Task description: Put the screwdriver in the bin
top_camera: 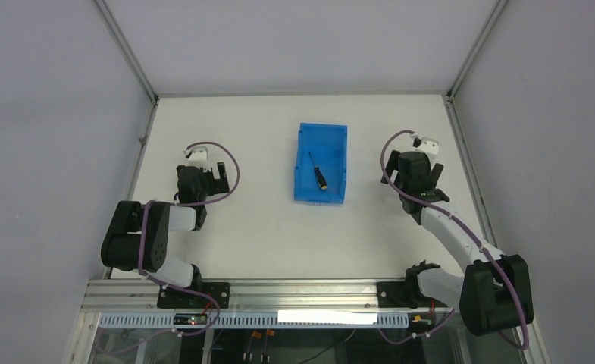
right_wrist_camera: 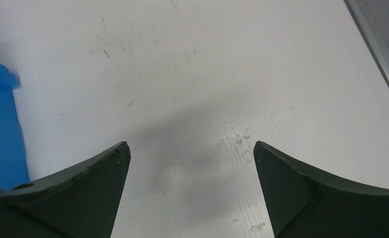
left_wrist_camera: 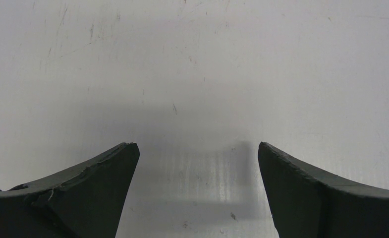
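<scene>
The blue bin [top_camera: 340, 155] stands in the middle of the table. The screwdriver [top_camera: 317, 171] lies inside it, its thin shaft toward the back and its black handle with a yellow-orange end toward the front. My left gripper [top_camera: 203, 154] is open and empty over the bare table, well left of the bin; its view [left_wrist_camera: 197, 146] shows only table between the fingers. My right gripper [top_camera: 424, 142] is open and empty, right of the bin. The right wrist view [right_wrist_camera: 191, 145] shows a corner of the bin [right_wrist_camera: 1, 134] at the far left.
Grey walls close the table on the left, back and right. A metal rail [right_wrist_camera: 378, 49] runs along the table's right edge near my right gripper. An aluminium frame [top_camera: 294, 292] carrying both arm bases runs along the front edge.
</scene>
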`<move>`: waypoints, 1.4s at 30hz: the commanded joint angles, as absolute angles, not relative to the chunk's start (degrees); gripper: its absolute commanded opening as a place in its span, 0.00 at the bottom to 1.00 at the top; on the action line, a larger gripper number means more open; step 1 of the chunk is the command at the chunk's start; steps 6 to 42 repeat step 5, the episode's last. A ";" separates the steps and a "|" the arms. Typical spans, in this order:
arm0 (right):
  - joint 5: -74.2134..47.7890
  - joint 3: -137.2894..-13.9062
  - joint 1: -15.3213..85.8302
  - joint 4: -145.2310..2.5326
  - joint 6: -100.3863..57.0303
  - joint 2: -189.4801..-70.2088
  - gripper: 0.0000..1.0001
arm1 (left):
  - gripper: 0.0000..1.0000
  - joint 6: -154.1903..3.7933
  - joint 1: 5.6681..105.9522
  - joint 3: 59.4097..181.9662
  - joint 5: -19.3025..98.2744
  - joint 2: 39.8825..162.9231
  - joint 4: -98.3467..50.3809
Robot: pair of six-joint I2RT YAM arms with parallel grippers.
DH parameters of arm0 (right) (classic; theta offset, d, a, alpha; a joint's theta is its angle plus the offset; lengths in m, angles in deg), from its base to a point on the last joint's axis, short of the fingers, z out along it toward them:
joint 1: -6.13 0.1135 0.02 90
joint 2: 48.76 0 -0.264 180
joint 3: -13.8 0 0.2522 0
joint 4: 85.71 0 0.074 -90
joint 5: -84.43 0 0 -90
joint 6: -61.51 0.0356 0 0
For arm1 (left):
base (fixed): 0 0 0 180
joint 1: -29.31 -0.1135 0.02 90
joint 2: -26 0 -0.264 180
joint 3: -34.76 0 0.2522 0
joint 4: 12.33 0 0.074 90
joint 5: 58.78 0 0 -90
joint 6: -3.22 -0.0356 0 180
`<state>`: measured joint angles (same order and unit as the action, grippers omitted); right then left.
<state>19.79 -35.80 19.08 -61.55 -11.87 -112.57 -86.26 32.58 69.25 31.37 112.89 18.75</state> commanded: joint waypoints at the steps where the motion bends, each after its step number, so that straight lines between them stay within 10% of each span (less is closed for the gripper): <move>1: 25.38 -33.99 18.87 -70.59 -11.81 -112.72 0.99 | 1.00 -86.25 32.22 70.40 32.01 112.39 20.23; 42: 22.30 -32.31 18.87 -73.97 -12.69 -112.51 0.99 | 1.00 -86.25 32.22 70.40 31.94 112.39 20.26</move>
